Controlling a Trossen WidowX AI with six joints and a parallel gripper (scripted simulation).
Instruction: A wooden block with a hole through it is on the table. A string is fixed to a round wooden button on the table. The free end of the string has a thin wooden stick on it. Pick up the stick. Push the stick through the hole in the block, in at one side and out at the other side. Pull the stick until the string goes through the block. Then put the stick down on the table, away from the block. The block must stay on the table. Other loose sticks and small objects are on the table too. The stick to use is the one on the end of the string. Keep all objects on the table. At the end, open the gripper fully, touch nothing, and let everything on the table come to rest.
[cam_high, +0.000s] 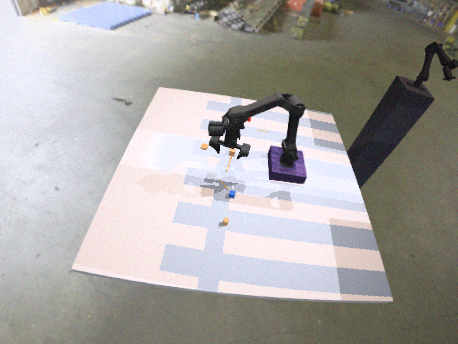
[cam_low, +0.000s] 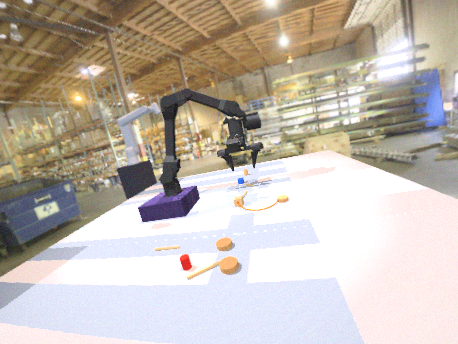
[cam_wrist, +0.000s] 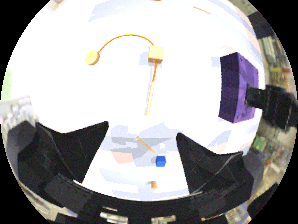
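At twelve o'clock in the wrist view, above the centre, sits the small pale wooden block with a hole (cam_high: 232, 152) (cam_low: 238, 202) (cam_wrist: 156, 54). From its ten o'clock side an orange string (cam_low: 260, 209) (cam_wrist: 129, 35) arcs to the round wooden button (cam_high: 204, 146) (cam_low: 282, 198) (cam_wrist: 92, 57), at nine o'clock of the block; from its six o'clock side a short length of string runs to the thin wooden stick (cam_high: 228, 164) (cam_wrist: 149, 100), which lies flat, wholly outside the block. This layout suggests that the string already passes through the hole, the button serving as anchor. The black parallel-jaw gripper (cam_high: 231, 150) (cam_low: 243, 169) (cam_wrist: 143, 131) hangs above the table (cam_high: 140, 225) (cam_low: 295, 300) (cam_wrist: 60, 90), its fingers spread wide with nothing between them, probably to leave the released stick undisturbed. Towards six o'clock lie a loose wooden stick (cam_high: 224, 185) (cam_wrist: 146, 144) and a blue cube (cam_high: 232, 194) (cam_low: 241, 181) (cam_wrist: 160, 161), seemingly distractors. What remains, by this reading, is stillness; contact could disturb the threading.
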